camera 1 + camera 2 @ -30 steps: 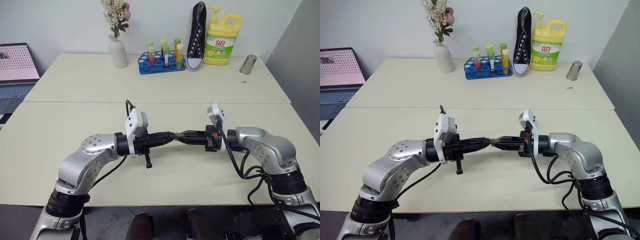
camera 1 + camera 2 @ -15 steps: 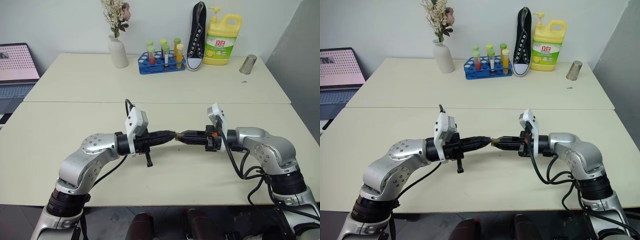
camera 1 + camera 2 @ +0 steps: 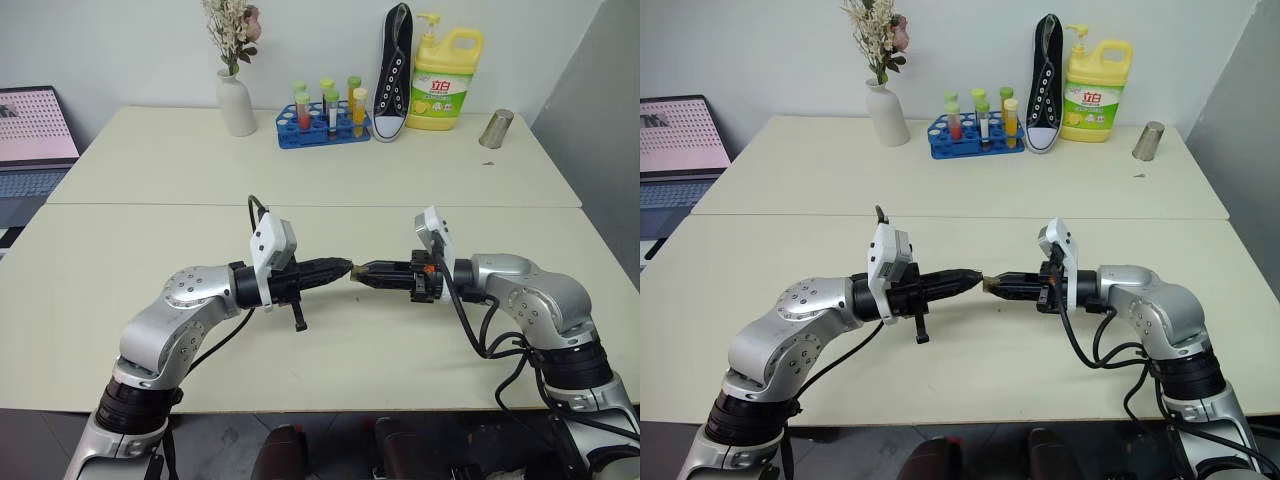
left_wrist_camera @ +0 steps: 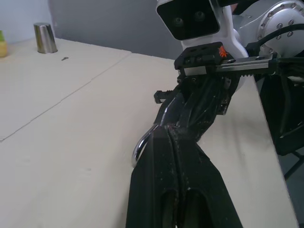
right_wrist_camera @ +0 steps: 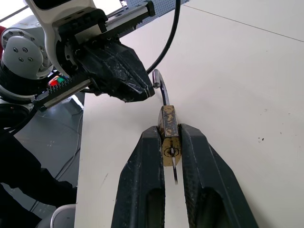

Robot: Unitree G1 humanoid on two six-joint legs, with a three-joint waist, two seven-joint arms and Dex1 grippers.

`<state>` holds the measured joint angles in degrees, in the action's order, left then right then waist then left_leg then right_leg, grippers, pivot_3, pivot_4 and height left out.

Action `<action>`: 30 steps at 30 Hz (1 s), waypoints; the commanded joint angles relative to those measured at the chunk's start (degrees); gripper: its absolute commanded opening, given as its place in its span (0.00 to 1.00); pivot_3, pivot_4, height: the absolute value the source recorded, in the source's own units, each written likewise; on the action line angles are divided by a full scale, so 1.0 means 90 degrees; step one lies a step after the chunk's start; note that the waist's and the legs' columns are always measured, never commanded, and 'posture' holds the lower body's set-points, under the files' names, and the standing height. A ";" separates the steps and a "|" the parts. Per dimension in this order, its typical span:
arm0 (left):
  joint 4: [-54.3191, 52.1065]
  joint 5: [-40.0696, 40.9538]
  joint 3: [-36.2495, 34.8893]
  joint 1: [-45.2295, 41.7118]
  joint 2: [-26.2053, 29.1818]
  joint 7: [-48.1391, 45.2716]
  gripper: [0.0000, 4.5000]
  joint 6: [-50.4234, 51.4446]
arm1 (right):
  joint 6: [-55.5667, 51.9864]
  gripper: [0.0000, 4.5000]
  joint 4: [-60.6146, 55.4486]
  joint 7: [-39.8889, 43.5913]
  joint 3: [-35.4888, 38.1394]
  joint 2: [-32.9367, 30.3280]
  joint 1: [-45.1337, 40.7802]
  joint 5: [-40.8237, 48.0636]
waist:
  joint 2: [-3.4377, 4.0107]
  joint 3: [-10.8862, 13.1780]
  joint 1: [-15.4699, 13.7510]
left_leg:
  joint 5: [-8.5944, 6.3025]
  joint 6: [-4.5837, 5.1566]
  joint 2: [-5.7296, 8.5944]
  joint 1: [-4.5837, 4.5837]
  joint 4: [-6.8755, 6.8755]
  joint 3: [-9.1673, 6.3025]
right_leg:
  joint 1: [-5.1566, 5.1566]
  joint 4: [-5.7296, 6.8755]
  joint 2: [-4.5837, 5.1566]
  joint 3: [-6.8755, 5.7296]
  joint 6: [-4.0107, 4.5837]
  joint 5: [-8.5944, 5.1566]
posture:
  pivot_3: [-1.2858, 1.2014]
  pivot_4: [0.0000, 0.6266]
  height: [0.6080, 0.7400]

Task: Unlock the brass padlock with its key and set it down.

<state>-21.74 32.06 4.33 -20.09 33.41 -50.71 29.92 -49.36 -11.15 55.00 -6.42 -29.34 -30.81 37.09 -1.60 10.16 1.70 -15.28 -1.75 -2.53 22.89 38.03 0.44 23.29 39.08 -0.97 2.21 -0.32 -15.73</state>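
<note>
Both arms met tip to tip above the front bench point(image 3: 90, 300), well off its surface. Right end effector point(image 5: 169, 142) was clamped on the brass padlock point(image 5: 168, 124), body pinched between the two black fingers point(image 5: 142, 161), keyway end facing back toward the wrist, silvery shackle point(image 5: 160, 88) sticking out past the tips toward the left arm. Left end effector point(image 3: 345, 267) was clenched, fingers pressed flat together; its tips sat right at the shackle loop, at 9 o'clock from the padlock in the head views. Shackle curve showed beside the left fingertips point(image 4: 159, 142) in the left wrist view; couldn't tell if it was pinched or just touching. A thin silvery sliver under the padlock between the right fingers, couldn't tell what. Back bench point(image 3: 150, 150) at 12 o'clock carried a vase point(image 3: 236, 103), tube rack point(image 3: 322, 128), sneaker point(image 3: 394, 70), detergent bottle point(image 3: 444, 80), metal cup point(image 3: 495, 129).
</note>
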 commanded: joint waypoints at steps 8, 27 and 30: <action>-0.0162 -0.2104 0.0103 0.1358 0.1260 -0.1065 0.27 -0.3519 | -0.0370 0.03 0.0410 -0.0081 -0.0062 -0.0310 -0.0244 -0.0150 | 0.0007 0.0004 -0.0005 | 0.0000 0.0000 -0.0001 -0.0004 -0.0007 0.0010 | 0.0002 -0.0005 0.0002 0.0008 0.0003 -0.0001 | 0.52 0.24 1.00; 0.0498 -0.2355 0.0164 0.1188 0.0731 -0.0710 1.00 -0.4575 | -0.1270 0.03 0.2182 0.0095 -0.0978 -0.0307 -0.0908 -0.0818 | 0.0006 0.0004 -0.0002 | -0.0001 0.0002 -0.0004 0.0000 -0.0006 0.0011 | 0.0005 -0.0006 0.0002 0.0006 0.0003 -0.0001 | 0.52 0.24 1.00; 0.0511 -0.2335 0.0176 0.1155 0.0696 -0.0719 1.00 -0.4458 | -0.0981 0.25 0.2351 0.0080 -0.1054 -0.0350 -0.0909 -0.1123 | 0.0006 0.0004 -0.0001 | -0.0001 0.0002 -0.0004 -0.0001 -0.0006 0.0013 | 0.0005 -0.0006 0.0002 0.0008 0.0003 -0.0001 | 0.52 0.24 1.00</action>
<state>-16.14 10.04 6.35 -9.08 40.00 -57.54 -10.44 -59.87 9.97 55.95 -15.83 -32.04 -37.85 28.50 -1.54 10.19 1.69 -15.29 -1.74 -2.57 22.88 37.98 0.54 23.33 39.03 -0.96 2.26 -0.30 -15.74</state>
